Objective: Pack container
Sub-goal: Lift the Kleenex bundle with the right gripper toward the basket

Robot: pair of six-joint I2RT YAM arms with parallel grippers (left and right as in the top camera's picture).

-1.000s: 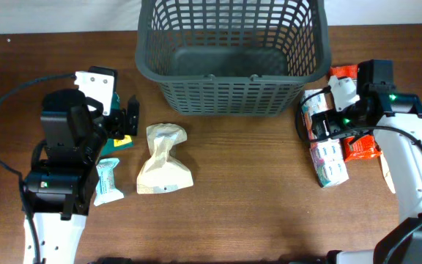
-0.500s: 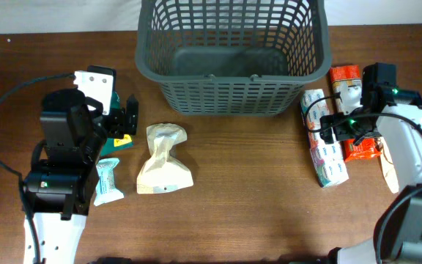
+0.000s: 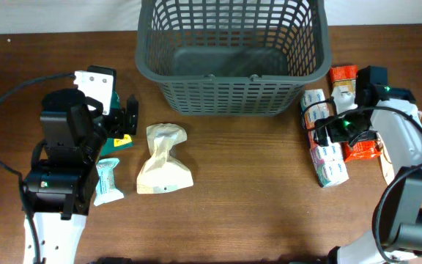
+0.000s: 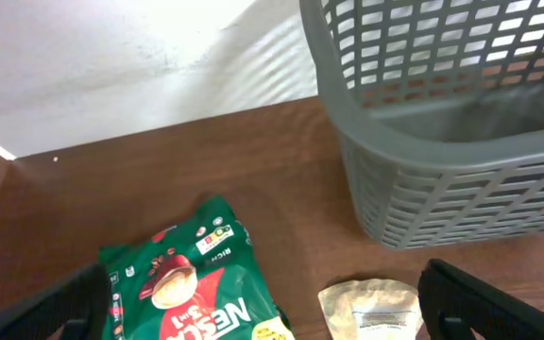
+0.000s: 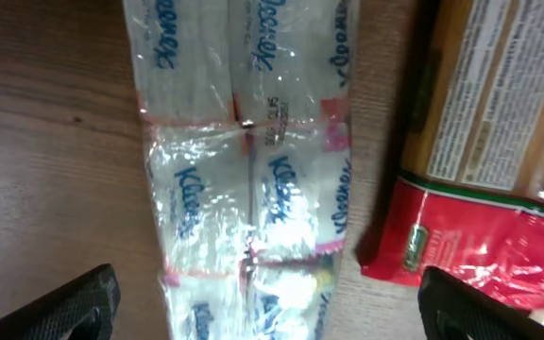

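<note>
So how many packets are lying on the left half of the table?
3: a green packet partly under the left arm, a small pale packet beside it, a beige pouch right of both. The arm may hide more.

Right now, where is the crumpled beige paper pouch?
In the overhead view, the beige paper pouch lies left of centre on the wooden table, in front of the dark grey plastic basket and right of a small pale blue packet.

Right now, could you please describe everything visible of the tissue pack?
The tissue pack is a long multipack in clear crinkly film with blue Kleenex lettering and red bands. It lies flat on the wooden table, right of the basket, a red snack packet close beside it. The open right hand hangs over it.
</note>
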